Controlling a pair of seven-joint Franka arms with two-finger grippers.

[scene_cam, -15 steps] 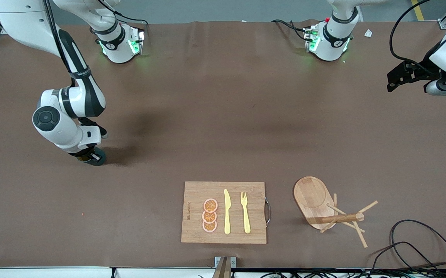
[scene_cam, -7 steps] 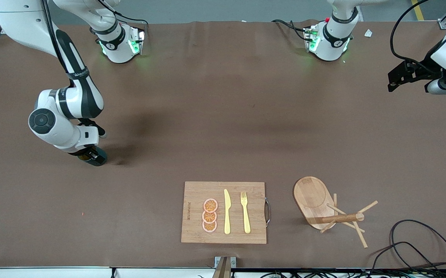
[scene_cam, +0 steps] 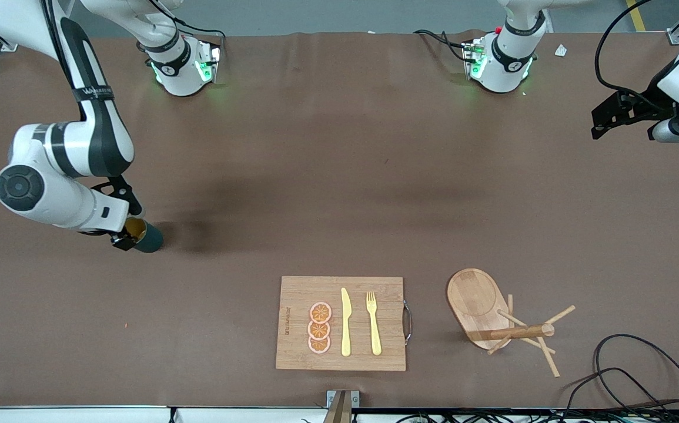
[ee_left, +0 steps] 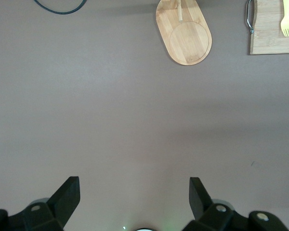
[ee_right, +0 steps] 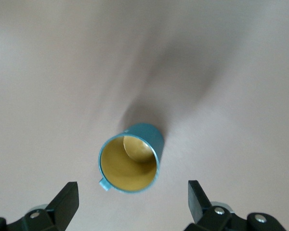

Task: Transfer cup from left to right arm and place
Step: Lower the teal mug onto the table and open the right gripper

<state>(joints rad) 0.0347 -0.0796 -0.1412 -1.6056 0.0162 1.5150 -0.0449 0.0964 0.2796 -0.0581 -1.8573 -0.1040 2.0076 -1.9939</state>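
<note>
Now we lift the right gripper (ee_right: 130, 202), fingers spread, straight up off the cup (ee_right: 130, 161) standing just below it; left gripper (ee_left: 134, 199) waits, also spread.

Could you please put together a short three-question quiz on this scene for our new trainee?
1. True or false: the right gripper is clamped on the cup.
2. Which items lie on the cutting board? A) spoon and plate B) knife, fork and three orange slices C) the cup
3. Fill in: the left gripper is open over bare ____.

Key:
1. False: its fingers stand open above the cup, which stands upright on the table at the right arm's end.
2. B: knife, fork, orange slices.
3. Table.
</note>
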